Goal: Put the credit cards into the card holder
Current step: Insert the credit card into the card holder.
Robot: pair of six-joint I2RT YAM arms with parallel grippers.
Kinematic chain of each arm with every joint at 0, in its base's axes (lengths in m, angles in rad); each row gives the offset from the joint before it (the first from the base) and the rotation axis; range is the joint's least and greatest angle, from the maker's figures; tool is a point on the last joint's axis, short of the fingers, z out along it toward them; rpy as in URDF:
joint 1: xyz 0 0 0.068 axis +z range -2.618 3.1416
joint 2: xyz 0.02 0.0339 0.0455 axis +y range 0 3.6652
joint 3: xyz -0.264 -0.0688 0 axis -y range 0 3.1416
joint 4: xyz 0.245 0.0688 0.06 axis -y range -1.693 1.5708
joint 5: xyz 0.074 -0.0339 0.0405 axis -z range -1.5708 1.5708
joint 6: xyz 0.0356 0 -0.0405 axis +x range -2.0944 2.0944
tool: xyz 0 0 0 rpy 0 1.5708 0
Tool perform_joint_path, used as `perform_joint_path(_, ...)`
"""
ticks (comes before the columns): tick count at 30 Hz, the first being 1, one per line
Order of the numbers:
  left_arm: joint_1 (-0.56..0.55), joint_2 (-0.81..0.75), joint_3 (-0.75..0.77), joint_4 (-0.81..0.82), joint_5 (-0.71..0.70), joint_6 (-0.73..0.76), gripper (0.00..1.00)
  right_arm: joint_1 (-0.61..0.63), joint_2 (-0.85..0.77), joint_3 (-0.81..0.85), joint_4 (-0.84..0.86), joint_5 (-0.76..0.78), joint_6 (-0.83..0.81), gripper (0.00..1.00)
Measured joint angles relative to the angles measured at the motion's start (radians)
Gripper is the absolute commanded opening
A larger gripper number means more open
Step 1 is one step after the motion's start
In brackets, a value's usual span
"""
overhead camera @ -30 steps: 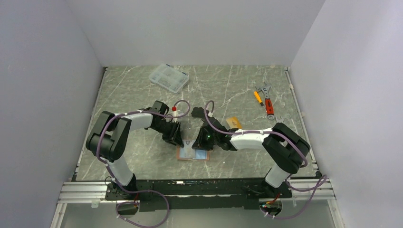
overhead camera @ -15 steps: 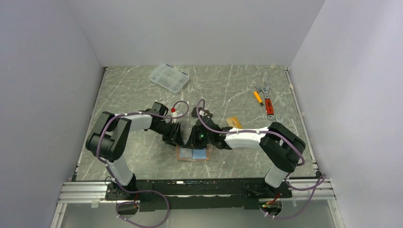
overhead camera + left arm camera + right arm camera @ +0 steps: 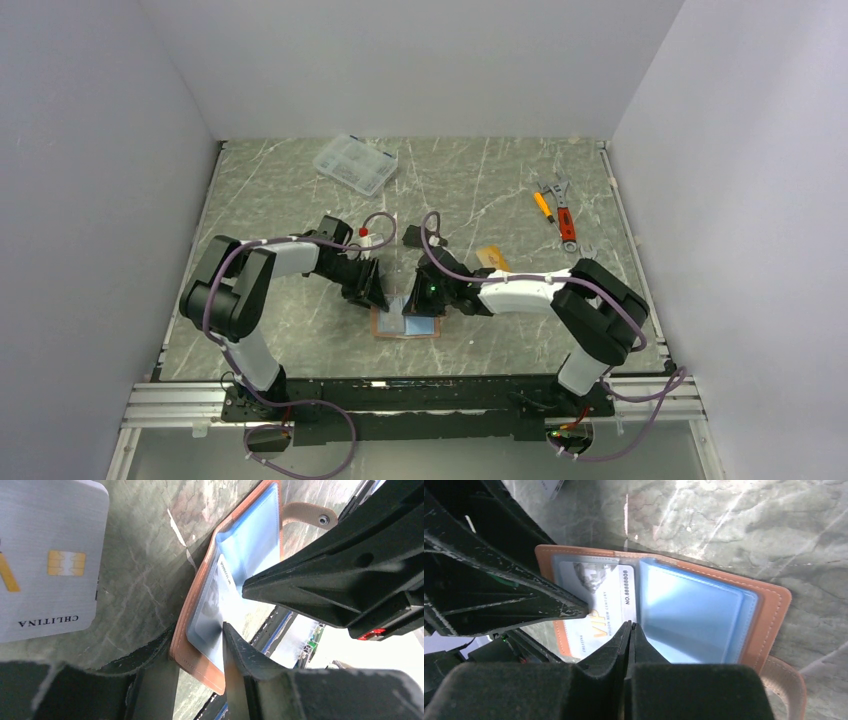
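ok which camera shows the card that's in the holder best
The right wrist view: the card sits in the open card holder, close and face-on, its VIP print and number legible. The left wrist view shows it slanted and blurred. The top view shows only a patch of holder between the arms.

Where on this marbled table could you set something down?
Free: the back stretch between the clear plastic compartment box and the red-handled tools; the strip between that box and the left arm. Crowded: centre, where left gripper and right gripper meet over the open pinkish-brown card holder.
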Motion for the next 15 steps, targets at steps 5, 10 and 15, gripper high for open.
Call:
perform_joint_path(5, 0.002, -0.012, 0.000, 0.000, -0.002, 0.000, 0.40, -0.002, 0.000, -0.005, -0.015, 0.004, 0.005, 0.00)
perform_joint_path(10, 0.002, -0.014, 0.000, 0.000, -0.003, 0.000, 0.40, -0.002, 0.002, -0.006, -0.015, 0.013, 0.005, 0.00)
perform_joint_path(15, 0.002, -0.014, 0.000, 0.000, -0.004, 0.000, 0.53, 0.000, 0.021, -0.002, -0.013, 0.012, 0.005, 0.00)
